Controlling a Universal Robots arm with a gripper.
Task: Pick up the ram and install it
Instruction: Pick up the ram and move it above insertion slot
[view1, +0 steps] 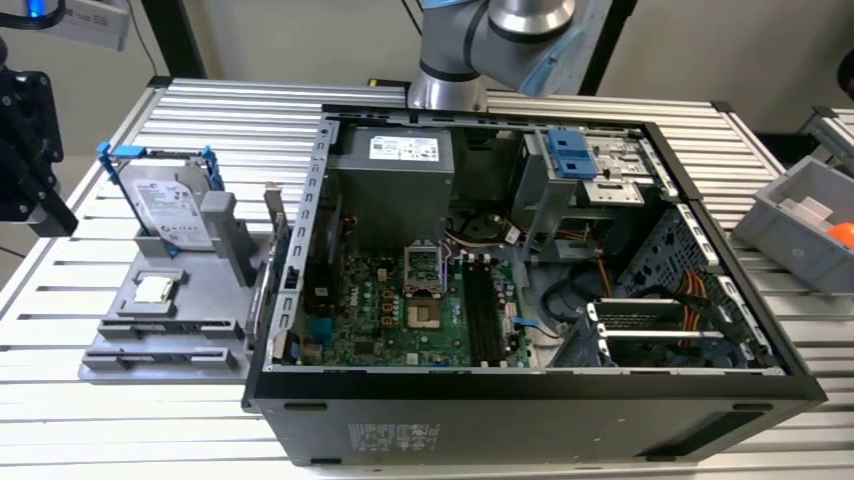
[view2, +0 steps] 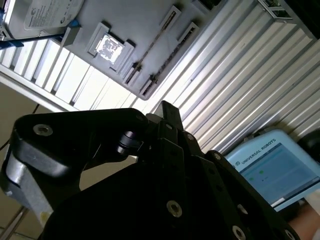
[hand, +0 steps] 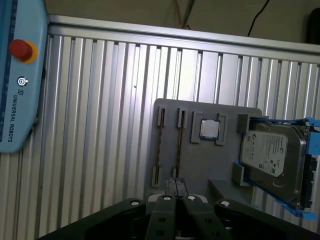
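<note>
Sitting in tray (hand: 210, 167) slot – ram (hand: 158, 150) – apart frm tool (hand: 175, 184).

The fingers (hand: 171, 189) are black, the hard drive (hand: 272, 150) silver, its frame (hand: 314, 150) blue.

One arm, its black gripper closed.
The arm (view1: 497, 35) stands at the far edge of the table (view1: 200, 100). In both wrist views the gripper (hand: 175, 183) (view2: 168, 109) has its two black fingers (hand: 170, 187) pressed tight together, pointing toward the table.
</note>
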